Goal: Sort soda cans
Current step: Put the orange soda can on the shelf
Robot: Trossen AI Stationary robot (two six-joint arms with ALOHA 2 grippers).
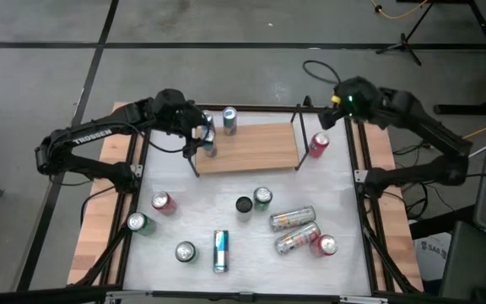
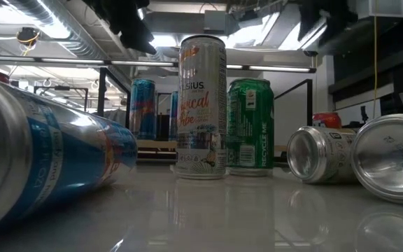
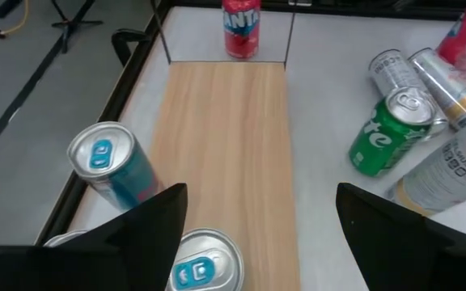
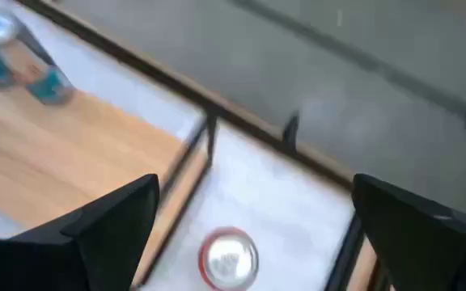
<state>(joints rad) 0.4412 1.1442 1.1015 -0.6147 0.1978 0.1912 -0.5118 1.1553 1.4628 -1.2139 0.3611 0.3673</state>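
The left gripper (image 3: 257,234) hangs over the wooden shelf's (image 1: 251,148) left end, fingers spread, straddling an upright blue can (image 3: 205,263) that is cut off at the frame edge; contact cannot be judged. Another blue can (image 1: 229,121) stands upright just beyond. The right gripper (image 4: 257,218) hovers wide open and empty above an upright red can (image 1: 319,144) beside the shelf's right end. On the white table (image 1: 201,211), a blue-and-silver can (image 1: 220,251) and two silver cans (image 1: 294,230) lie on their sides.
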